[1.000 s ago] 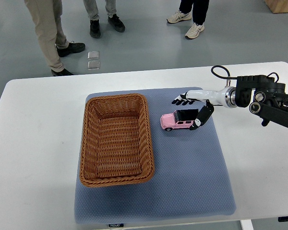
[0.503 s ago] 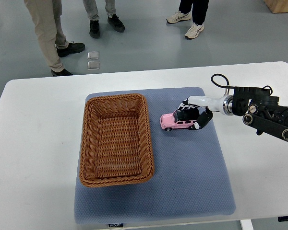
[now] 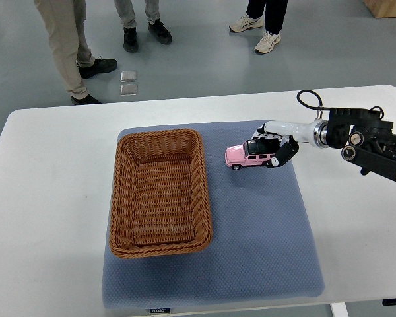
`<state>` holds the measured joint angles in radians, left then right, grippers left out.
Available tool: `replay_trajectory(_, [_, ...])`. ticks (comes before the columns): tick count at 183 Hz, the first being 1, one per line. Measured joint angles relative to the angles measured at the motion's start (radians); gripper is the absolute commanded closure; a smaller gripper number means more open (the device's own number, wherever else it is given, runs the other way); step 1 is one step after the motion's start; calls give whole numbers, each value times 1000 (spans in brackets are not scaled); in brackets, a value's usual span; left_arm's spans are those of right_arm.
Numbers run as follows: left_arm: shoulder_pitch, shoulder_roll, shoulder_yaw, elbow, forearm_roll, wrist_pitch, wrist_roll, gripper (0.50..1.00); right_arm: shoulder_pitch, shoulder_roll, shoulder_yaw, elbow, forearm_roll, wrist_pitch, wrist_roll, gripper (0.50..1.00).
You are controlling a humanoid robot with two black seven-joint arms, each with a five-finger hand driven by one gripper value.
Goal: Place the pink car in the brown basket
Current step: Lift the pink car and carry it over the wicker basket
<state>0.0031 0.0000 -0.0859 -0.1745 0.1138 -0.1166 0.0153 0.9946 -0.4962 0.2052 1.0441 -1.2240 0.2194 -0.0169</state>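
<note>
Pink car (image 3: 246, 156) sits in your right hand (image 3: 272, 149), fingers closed around its rear, at about three o'clock from the brown basket (image 3: 160, 191), over the blue mat (image 3: 264, 231). You're at the carry step, as I judge it: next, move it toward nine o'clock, clear the rim, and release inside.

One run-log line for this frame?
right hand: shut on pink car | car: over blue mat, right of brown basket | basket: empty
</note>
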Motion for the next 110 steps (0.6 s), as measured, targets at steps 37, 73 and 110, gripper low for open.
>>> replay_trajectory(37, [0,0,0,0,0,0,0,500,55,-65,7,61,10,30,0,1000])
replay_trajectory(73, [0,0,0,-1,0,0,0,500,127,-87,9,118,77,52,0,1000])
replay_trajectory(110, [0,0,1,-3,0,0,0,500,172,-1,3,124,142,61,3,1000])
